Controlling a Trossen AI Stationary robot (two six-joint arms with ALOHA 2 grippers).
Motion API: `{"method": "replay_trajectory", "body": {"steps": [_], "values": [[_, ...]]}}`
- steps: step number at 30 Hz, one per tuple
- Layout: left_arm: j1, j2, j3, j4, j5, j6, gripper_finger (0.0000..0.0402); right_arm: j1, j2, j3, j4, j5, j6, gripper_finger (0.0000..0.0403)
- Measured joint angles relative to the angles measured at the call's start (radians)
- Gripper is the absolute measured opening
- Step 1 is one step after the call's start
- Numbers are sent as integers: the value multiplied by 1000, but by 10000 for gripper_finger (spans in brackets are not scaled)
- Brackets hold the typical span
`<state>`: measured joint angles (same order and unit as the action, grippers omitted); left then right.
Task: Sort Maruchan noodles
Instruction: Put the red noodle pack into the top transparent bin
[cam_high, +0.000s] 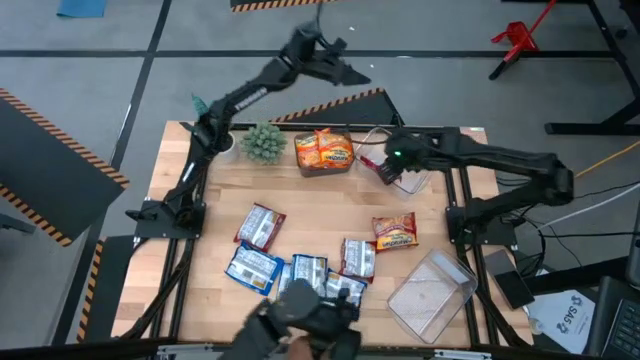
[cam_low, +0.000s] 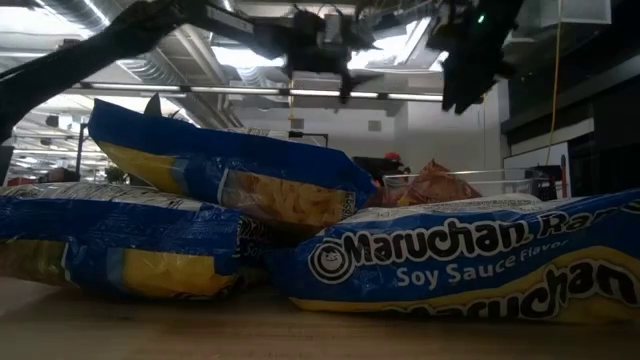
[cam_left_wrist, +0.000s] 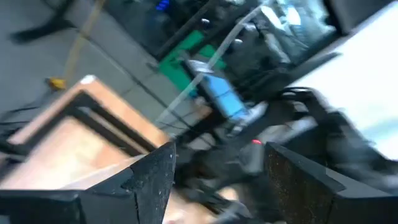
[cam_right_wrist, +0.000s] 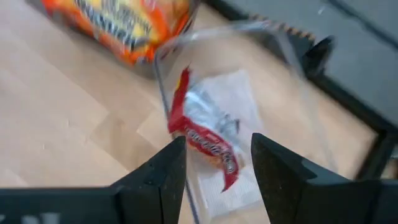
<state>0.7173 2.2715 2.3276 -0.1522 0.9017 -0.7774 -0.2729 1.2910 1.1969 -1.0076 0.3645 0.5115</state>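
The right gripper (cam_right_wrist: 217, 163) was held above a clear bin (cam_high: 412, 180) near the far right corner of the bench (cam_high: 215, 210), its fingers parted and empty. A red-brown packet (cam_right_wrist: 202, 138) lay directly below the gap between those fingers, on the bin's floor and apart from the fingertips. A risk was judged here: if the gripper were lowered again, a finger could catch the bin's thin wall and drag or tip the bin, spilling the packet.

Just beside it, a dark grey bin (cam_high: 325, 165) at the far edge held orange packets (cam_high: 324, 150). One orange packet (cam_high: 394, 231) lay unsorted toward the right edge, and blue-and-white packets (cam_high: 262, 262) were crowded along the near edge, some overlapping; two might be lifted together. An empty bin (cam_high: 432, 293) was tilted at the near right corner.

The left gripper (cam_high: 345, 68) was raised beyond the far edge, fingers apart, holding nothing.
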Motion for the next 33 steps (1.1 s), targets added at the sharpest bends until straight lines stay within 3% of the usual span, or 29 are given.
{"method": "replay_trajectory", "body": {"steps": [5,12,17,24,33], "values": [[44,-83,0,-31,117,-29,240,-81,88,-1,12,-208,-145,165],[65,-179,0,-41,141,-25,240,-239,159,-1,12,-444,-254,165],[65,-211,0,-42,160,-25,240,-279,194,-1,11,-568,-305,165],[67,-216,0,-47,195,-27,240,-251,216,0,19,-320,-398,165],[68,-216,0,-50,201,-27,240,-251,310,0,61,-338,-436,165]]}}
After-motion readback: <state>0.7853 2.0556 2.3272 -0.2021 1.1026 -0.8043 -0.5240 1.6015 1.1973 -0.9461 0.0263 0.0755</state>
